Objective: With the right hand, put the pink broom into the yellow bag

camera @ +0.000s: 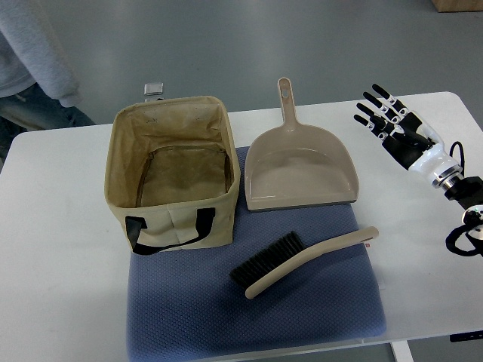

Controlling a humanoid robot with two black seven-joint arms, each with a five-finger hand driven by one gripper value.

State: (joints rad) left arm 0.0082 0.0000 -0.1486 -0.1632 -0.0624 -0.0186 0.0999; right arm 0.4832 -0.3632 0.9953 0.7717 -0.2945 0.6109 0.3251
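White table (53,249) on a grey floor, with a blue mat (302,317) in the lower middle of the frame. At upper left, a person's grey sleeve (41,53) beyond the table edge. On the mat's left part, open yellow bag (172,177), upright, black handle in front. Just right of it, beige dustpan (300,170), handle toward the top. Below the dustpan, pink broom (302,262) flat on the mat, apart from the bag. At right edge, right hand (398,130), fingers spread, holding nothing, with bare table between it and the broom.
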